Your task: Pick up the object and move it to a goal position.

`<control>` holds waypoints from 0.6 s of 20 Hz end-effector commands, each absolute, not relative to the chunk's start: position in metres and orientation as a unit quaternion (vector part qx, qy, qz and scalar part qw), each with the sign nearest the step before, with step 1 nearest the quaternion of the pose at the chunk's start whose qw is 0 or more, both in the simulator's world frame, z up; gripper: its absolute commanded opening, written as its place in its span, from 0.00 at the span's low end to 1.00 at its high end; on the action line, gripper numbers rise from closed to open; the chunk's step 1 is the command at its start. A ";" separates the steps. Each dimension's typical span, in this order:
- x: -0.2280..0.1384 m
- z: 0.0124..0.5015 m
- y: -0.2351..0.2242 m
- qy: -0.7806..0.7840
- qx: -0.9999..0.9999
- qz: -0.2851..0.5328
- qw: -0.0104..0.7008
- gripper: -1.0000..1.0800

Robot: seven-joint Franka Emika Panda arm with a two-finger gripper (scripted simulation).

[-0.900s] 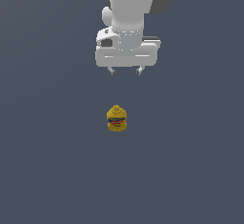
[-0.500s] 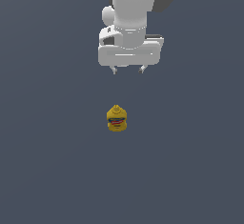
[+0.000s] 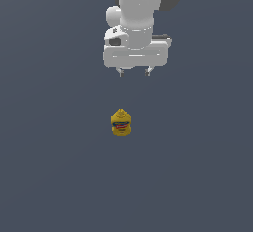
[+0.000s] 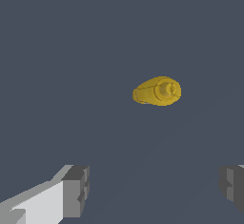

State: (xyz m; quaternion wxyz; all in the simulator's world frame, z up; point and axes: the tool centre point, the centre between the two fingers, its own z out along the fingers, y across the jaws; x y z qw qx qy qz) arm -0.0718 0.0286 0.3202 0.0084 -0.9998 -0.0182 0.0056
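So the arm [image 3: 143, 9] hangs well above the grey floor [image 3: 49, 176], gripper [image 3: 134, 71] spread wide with nothing in it, presumably ready to straddle the mustard bottle [image 3: 121, 123] standing upright below, untouched.

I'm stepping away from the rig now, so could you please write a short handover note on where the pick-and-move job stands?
Gripper: jaws open and empty, raised above the floor, touching nothing.
Mustard bottle: standing upright on the grey floor, ungrasped; in the exterior view it sits below the gripper and slightly toward that view's left. The wrist view shows its nozzle from above, ahead of the open fingers, not between them.
Done: nothing yet.
Left: align over the bottle, descend, close, lift, carry to the goal. No goal marker is visible.
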 end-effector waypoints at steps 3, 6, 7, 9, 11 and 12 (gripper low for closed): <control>-0.071 0.319 0.028 -0.030 -1.000 0.006 0.008 0.96; -0.069 0.317 0.027 -0.045 -0.999 0.005 0.008 0.96; -0.068 0.316 0.027 -0.051 -0.999 0.005 0.008 0.96; -0.067 0.315 0.026 -0.064 -0.998 0.005 0.008 0.96; -0.065 0.313 0.025 -0.080 -0.997 0.005 0.008 0.96; -0.065 0.312 0.024 -0.088 -0.996 0.005 0.008 0.96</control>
